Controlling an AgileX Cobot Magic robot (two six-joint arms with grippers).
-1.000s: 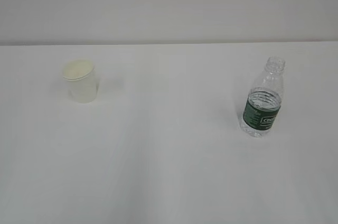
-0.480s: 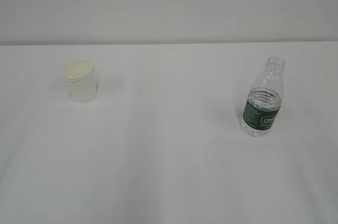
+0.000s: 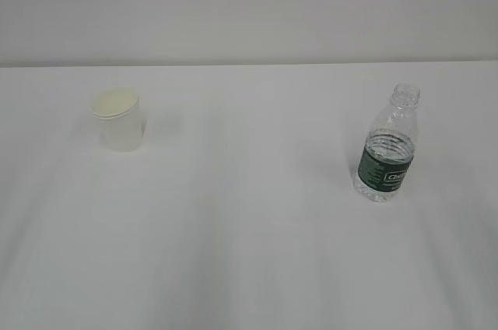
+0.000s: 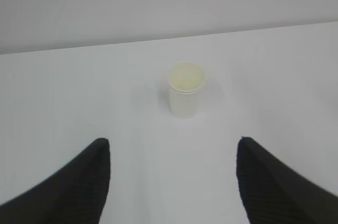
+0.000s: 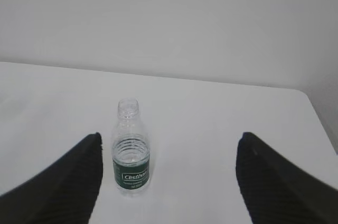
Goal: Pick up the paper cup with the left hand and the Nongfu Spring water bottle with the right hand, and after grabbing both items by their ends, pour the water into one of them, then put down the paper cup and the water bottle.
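Observation:
The white paper cup (image 3: 119,120) stands upright at the table's left; the left wrist view shows the cup (image 4: 186,90) ahead, well beyond the fingertips. My left gripper (image 4: 171,147) is open with nothing between its dark fingers. The clear C'estbon water bottle (image 3: 387,147) with its green label stands upright and capless at the right. In the right wrist view the bottle (image 5: 130,150) sits just inside the left finger, farther off than the tips. My right gripper (image 5: 169,142) is open and empty. Water reaches to about the label's top. Neither gripper shows in the exterior view.
The white table (image 3: 249,229) runs back to a pale wall. Its right edge (image 5: 317,113) shows in the right wrist view. Nothing else stands on the surface.

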